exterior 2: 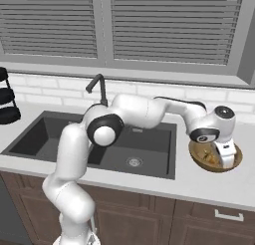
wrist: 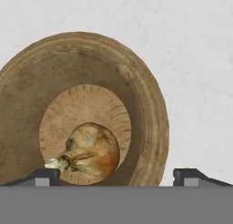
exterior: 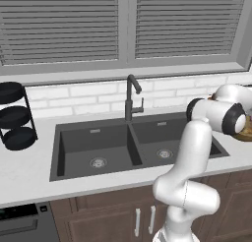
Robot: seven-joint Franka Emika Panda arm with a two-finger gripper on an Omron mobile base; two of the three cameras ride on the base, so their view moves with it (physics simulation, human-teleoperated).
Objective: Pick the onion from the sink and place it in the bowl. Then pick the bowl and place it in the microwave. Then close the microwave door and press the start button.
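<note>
Since the onion (wrist: 91, 150) is seen lying in the bowl (wrist: 145, 104) at the lower left of the hand view, with the gripper (wrist: 116, 177) spread wide and empty, the bowl's rim is judged next to be grasped for the microwave.

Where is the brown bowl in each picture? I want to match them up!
Left base view: the bowl peeks out at the right edge, mostly hidden behind the robot's arm.
Right base view: the bowl sits on the counter right of the sink, under the hand.
Hand view: the bowl fills the left and middle, with the onion inside.
Shared landmark: the pale counter the bowl rests on.
</note>
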